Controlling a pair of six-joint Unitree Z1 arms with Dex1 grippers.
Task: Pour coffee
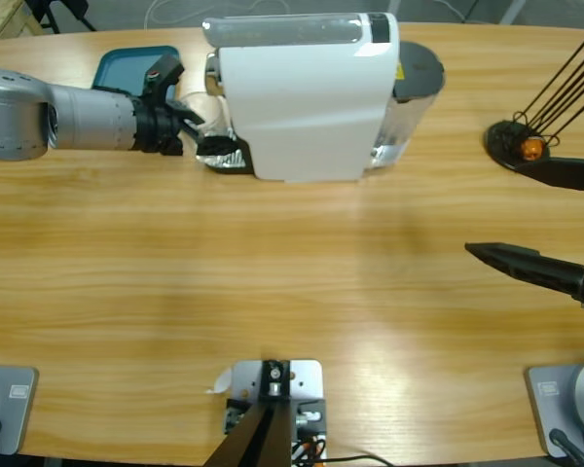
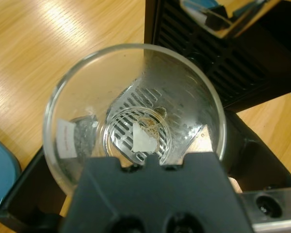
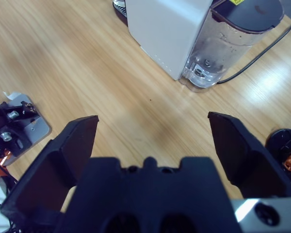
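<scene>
Our left end effector [image 2: 145, 167] is open around the glass [image 2: 136, 116], which stands at the machine [image 1: 307, 92] over the drip grate [image 2: 136, 128]. The coffee [image 2: 150, 125] looks like only a faint amber trace at the glass's bottom. To do this well, we should keep the glass level and draw it out slowly, clear of the machine. Our right end effector [image 3: 153, 141] hangs with jaws wide apart over the bare tabletop [image 1: 273, 272], far right. In the high view our left end effector hides part of the glass.

Overhead plus wrists, coffee machine [image 1: 302, 97] shared
</scene>
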